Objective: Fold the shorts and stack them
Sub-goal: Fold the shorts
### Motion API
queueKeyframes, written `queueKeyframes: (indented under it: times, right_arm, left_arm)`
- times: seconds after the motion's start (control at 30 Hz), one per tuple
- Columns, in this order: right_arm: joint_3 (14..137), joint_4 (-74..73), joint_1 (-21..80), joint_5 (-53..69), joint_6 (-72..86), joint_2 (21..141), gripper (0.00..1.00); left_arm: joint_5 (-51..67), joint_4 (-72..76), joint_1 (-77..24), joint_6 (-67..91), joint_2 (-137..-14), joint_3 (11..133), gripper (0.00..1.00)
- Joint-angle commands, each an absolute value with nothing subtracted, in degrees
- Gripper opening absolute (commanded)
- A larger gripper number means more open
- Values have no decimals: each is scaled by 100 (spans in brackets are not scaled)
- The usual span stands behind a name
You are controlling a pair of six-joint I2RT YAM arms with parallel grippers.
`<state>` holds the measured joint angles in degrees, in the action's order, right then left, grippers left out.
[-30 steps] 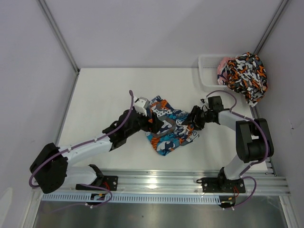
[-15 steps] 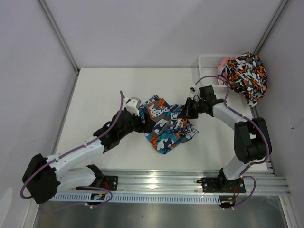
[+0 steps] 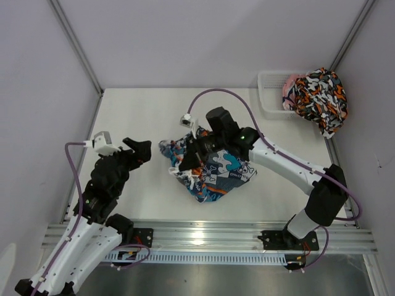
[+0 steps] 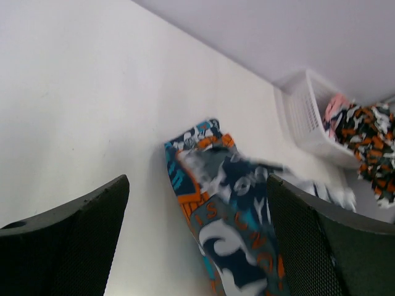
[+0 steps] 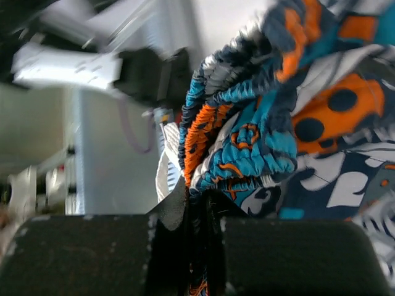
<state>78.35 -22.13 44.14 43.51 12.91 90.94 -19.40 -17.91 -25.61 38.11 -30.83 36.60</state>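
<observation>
The right claw [image 5: 199, 213] pinches the teal shorts [image 3: 217, 176] at their waistband.

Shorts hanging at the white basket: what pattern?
Orange, black, white and grey blotches on those shorts; clearest in top external view.

The left end effector [image 4: 197, 180], wide open, frames the teal shorts [image 4: 237, 213] on the table [image 4: 80, 92], basket [image 4: 305, 120] beyond.

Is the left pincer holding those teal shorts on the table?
No, the left pincer is open and sits well clear of the teal shorts, gripping nothing.
</observation>
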Motion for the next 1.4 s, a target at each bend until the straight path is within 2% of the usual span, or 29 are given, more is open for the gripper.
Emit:
queueKeyframes:
  times: [0.0, 0.3, 0.53, 0.8, 1.37]
  right_arm:
    - [8358, -2592, 4842, 5053, 748, 9070, 1]
    - [8358, -2672, 4343, 5475, 598, 9817, 2]
    - [8351, -3085, 4254, 5774, 211, 10248, 2]
    - [7761, -2505, 4149, 5651, 273, 10133, 2]
    - [8007, -2584, 3498, 5159, -378, 11187, 4]
  left_arm:
    - [-2267, -2145, -2417, 4061, -2848, 3463, 92]
    - [-2136, -1890, -2408, 4017, -3278, 3235, 92]
    - [-2276, -1907, -2408, 3938, -3173, 3217, 93]
    - [-2294, -1969, -2400, 3858, -3225, 3322, 93]
    - [-2092, -1705, -2408, 3779, -3357, 3147, 93]
